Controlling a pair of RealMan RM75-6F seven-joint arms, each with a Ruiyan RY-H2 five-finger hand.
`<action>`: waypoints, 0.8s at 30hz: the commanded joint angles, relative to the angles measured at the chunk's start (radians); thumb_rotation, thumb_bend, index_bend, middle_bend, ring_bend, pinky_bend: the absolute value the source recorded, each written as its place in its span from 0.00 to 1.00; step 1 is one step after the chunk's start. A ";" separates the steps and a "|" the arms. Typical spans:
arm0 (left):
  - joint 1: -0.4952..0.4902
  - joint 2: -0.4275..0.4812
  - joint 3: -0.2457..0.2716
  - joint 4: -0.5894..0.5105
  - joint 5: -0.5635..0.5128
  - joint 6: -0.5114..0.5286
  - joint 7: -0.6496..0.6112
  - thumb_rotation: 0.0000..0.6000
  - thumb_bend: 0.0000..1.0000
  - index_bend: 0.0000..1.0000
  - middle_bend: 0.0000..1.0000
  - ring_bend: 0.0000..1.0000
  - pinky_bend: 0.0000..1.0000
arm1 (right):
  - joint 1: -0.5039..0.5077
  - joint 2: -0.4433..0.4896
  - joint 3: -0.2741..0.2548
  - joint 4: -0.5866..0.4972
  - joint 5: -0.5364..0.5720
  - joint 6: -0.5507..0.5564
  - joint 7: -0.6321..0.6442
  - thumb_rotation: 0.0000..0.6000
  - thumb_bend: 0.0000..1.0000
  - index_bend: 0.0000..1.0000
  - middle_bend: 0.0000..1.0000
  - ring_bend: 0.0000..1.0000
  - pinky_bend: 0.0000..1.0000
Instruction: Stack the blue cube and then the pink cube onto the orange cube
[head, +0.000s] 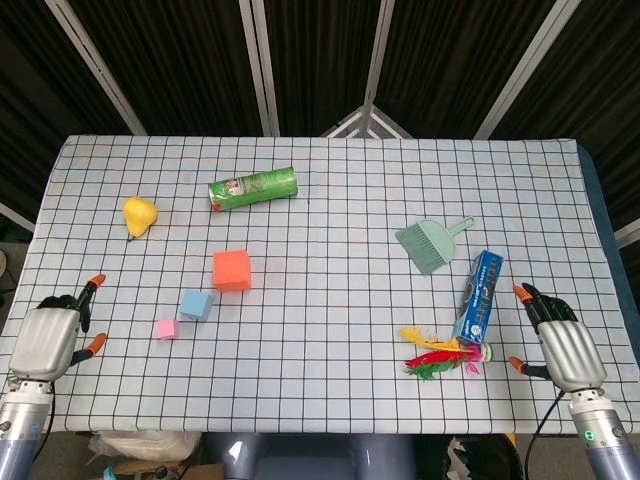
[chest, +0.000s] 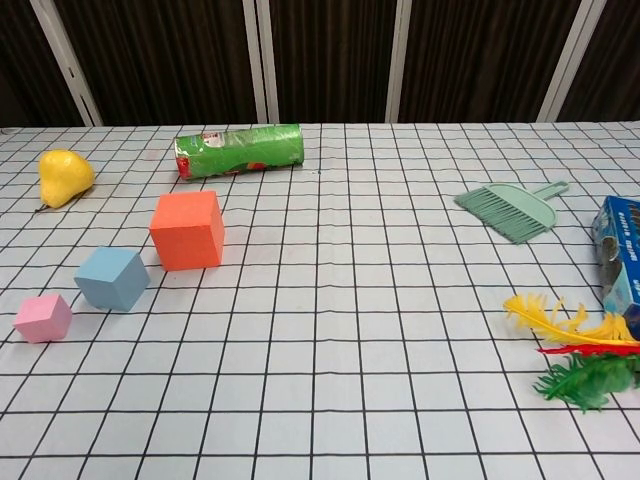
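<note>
- Resting apart on the checked cloth, the three matte, sharp-edged cubes run in a diagonal line ahead of our left hand (head: 48, 340): the small pink cube (head: 166, 328) nearest it, the blue cube (head: 196, 304) just beyond, and the larger orange cube (head: 231, 270) farthest.
- We see none stacked (each sits flat on the table (head: 330, 350)).
- Our left hand hangs at the near left table edge holding nothing, fingers loosely spread.
- Our right hand (head: 560, 338) is also empty and unclenched, at the near right edge, just beside a glossy blue box (head: 480, 295) and a bunch of bright feathers (head: 438, 355).
- Farther from both hands lie a green plastic brush (head: 430, 243), a shiny green tube (head: 252, 187) and a smooth yellow pear (head: 138, 214).
- Bare cloth spans the middle between the hands.
</note>
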 joint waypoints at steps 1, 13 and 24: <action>-0.058 -0.028 -0.045 -0.045 -0.055 -0.049 0.088 1.00 0.25 0.23 0.93 0.73 0.64 | 0.002 0.001 -0.001 0.001 0.003 -0.006 0.001 1.00 0.19 0.02 0.09 0.16 0.15; -0.228 -0.094 -0.105 -0.132 -0.380 -0.218 0.387 1.00 0.24 0.29 0.97 0.78 0.69 | 0.001 0.013 -0.001 0.000 0.009 -0.012 0.023 1.00 0.19 0.02 0.09 0.16 0.15; -0.356 -0.200 -0.115 -0.076 -0.587 -0.224 0.547 1.00 0.24 0.30 0.97 0.78 0.69 | 0.004 0.017 -0.002 -0.001 0.019 -0.024 0.027 1.00 0.19 0.02 0.09 0.16 0.15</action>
